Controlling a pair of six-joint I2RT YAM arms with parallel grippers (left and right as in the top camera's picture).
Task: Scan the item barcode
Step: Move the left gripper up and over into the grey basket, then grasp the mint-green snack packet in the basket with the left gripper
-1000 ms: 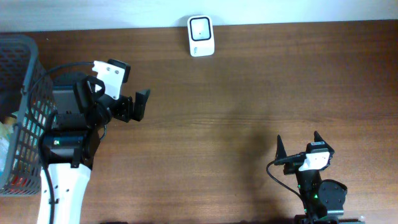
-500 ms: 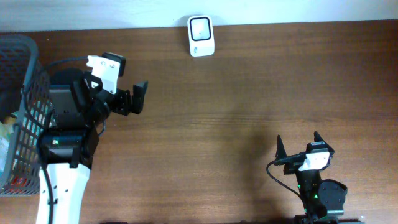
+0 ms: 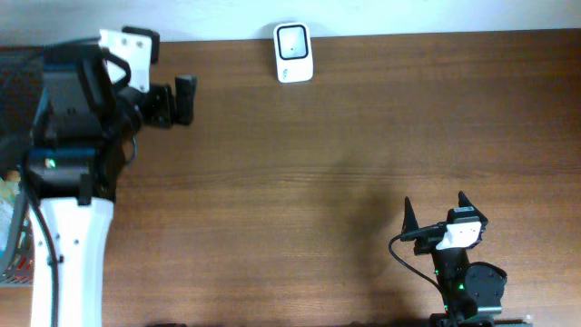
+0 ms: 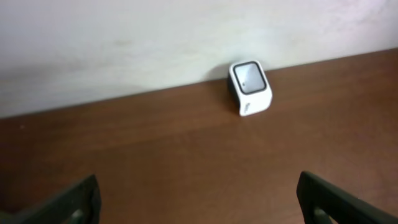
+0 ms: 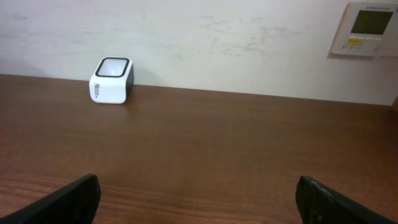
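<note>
The white barcode scanner (image 3: 293, 52) with a dark window stands at the table's far edge, also seen as the scanner (image 4: 250, 87) and the scanner (image 5: 112, 79). My left gripper (image 3: 185, 98) hangs open and holds nothing, to the left of the scanner and facing it; in the wrist view the left gripper (image 4: 202, 202) shows bare wood between its fingers, with the scanner and the wall beyond. My right gripper (image 3: 436, 216) rests open near the front edge, the right gripper (image 5: 199, 199) likewise holding nothing. No item with a barcode can be made out; it is hidden or out of view.
A grey mesh basket (image 3: 13, 254) sits at the far left, mostly covered by my left arm, with scraps of contents showing. A white wall runs behind the table, and a wall panel (image 5: 370, 28) hangs at the right.
My left arm has swung up and to the left, towards the table's far edge, its open gripper now level with the scanner. The right arm has not moved.
</note>
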